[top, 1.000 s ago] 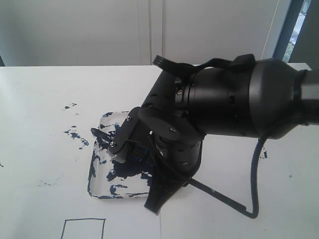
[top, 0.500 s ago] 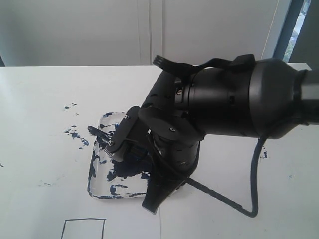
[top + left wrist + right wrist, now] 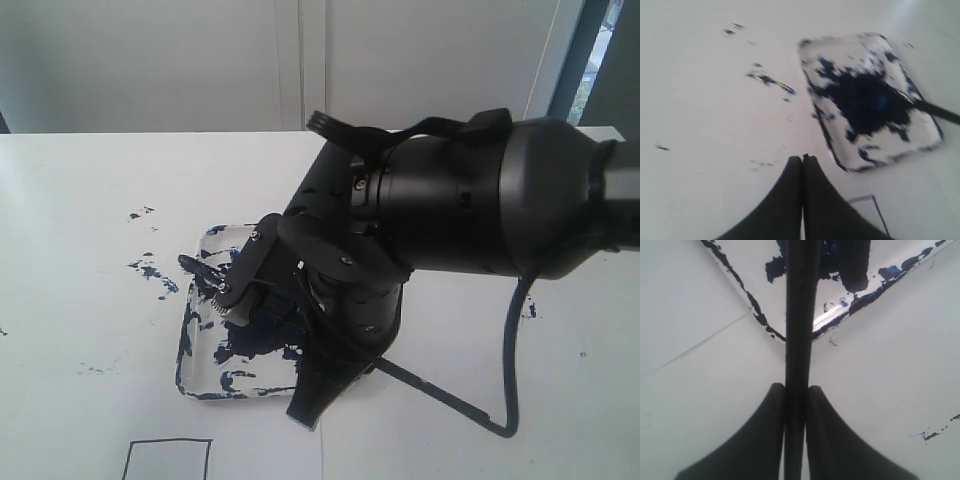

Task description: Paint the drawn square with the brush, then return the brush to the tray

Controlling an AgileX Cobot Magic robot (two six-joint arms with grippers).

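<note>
My right gripper [image 3: 796, 390] is clamped tight on the brush [image 3: 801, 315] — the black handle runs out between my fingers, over the rim and into the tray [image 3: 837, 315]. The clear tray holds a big blue-black blot and flecks, and the brush's end reaches into that blot. The drawn square [image 3: 167, 460] lies nearer, left of the tray — thin black outline, blank inside. My left gripper [image 3: 802, 160] is closed on nothing.

Tray [image 3: 214, 241] clear glossy plastic, paint-smeared; brush [image 3: 801, 315] matt black; table [image 3: 80, 250] smooth matt white.
</note>
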